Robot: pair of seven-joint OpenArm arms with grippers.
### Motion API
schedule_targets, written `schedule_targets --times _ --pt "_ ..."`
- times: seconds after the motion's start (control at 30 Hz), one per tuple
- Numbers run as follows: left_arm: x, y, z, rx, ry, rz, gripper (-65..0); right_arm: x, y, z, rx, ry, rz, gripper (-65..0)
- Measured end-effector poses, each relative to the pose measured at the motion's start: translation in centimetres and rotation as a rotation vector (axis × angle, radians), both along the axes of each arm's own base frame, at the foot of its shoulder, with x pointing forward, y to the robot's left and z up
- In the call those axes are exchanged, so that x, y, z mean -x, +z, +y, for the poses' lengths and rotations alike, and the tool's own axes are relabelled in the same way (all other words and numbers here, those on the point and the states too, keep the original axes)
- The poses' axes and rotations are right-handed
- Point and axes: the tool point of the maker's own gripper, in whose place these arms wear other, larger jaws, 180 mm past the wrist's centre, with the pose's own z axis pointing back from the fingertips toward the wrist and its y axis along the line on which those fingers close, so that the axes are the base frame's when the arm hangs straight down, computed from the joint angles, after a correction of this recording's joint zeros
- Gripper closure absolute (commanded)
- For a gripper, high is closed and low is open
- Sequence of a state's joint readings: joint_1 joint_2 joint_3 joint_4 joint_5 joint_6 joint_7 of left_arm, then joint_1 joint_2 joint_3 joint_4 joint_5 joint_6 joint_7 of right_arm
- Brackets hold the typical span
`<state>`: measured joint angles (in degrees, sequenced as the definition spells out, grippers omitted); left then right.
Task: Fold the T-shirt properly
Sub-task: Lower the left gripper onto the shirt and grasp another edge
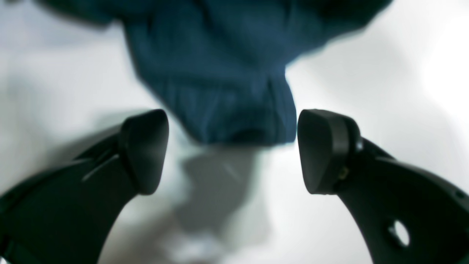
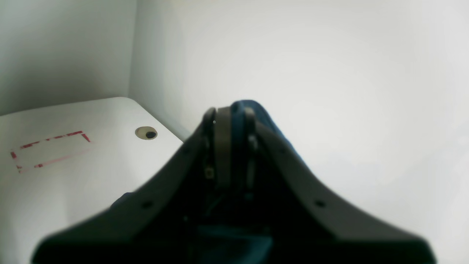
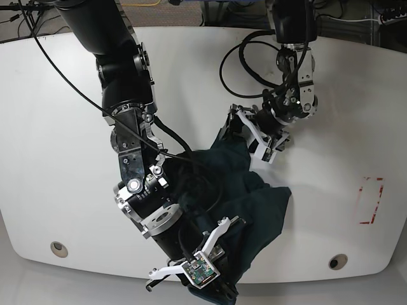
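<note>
One tool [image 2: 231,113] clamped on T-shirt [image 3: 248,190], other [image 1: 232,150] agape.

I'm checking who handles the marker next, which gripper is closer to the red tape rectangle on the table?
Left. The left gripper is open at the T-shirt's far edge, nearer the red tape rectangle. The right gripper, shut on the shirt, is at the near table edge.

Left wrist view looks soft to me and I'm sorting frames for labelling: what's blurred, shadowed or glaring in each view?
Left wrist: the T-shirt and the open left gripper are blurred, a grey shadow lies under the cloth, and the table glares at right. Right wrist: the right gripper, shut on cloth, is dark and out of focus. Base: sharp and evenly lit.
</note>
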<state>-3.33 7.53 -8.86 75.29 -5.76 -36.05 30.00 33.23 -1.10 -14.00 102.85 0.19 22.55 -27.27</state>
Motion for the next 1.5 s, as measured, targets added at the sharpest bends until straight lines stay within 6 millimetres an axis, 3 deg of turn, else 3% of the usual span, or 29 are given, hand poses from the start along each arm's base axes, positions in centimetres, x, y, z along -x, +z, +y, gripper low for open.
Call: schedule_targets --times 0.37,0.47,0.67,1.13,1.37,1.5 --pt "-0.7 -0.8 -3.7 0.039 -0.073 -0.01 -49.4 0.2 0.2 0.0 -0.003 0.002 -0.007 -0.2" --pt "-0.4 -1.1 -4.3 0.051 -0.087 -0.002 -37.2 0.2 0.2 0.0 -0.003 0.001 -0.007 -0.2" --pt "0.0 -2.1 -4.6 0.082 -0.076 0.031 0.0 0.1 0.2 -0.2 -0.002 -0.003 -0.007 -0.2" --pt "-0.4 -2.7 -3.8 0.098 -0.049 0.043 0.0 -0.6 0.5 -2.3 -0.029 -0.052 -0.005 -0.2" --pt "-0.1 -2.4 -3.6 0.068 -0.056 0.038 -0.1 -0.6 0.5 -2.3 -0.029 -0.053 -0.005 -0.2" --pt "0.8 -2.0 -2.5 0.022 -0.033 0.019 -8.3 -0.6 0.5 -2.2 -0.028 -0.049 -0.006 -0.2"
